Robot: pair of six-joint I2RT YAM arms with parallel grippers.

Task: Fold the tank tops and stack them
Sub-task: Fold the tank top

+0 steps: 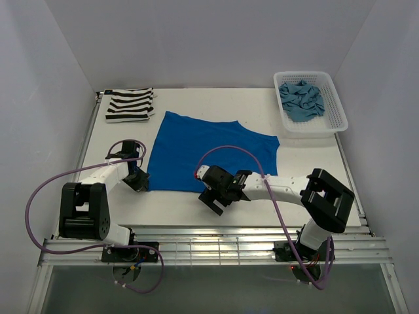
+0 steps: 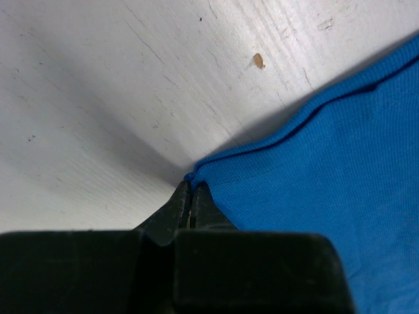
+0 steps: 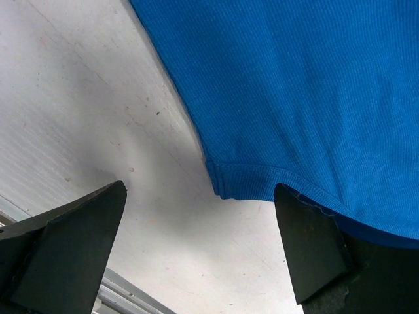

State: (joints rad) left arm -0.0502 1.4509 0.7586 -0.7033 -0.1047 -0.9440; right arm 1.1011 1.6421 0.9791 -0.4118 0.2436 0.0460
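Shut, my left jaws pinch the blue top (image 2: 314, 196) by its near corner; my right jaws gape wide, the other hem corner just ahead between them, not yet gripped.

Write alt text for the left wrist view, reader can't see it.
The black left pincer is shut on the corner of the blue tank top, whose hemmed edge runs up to the right and casts a shadow on the white table. A small brown speck marks the table beyond the cloth.
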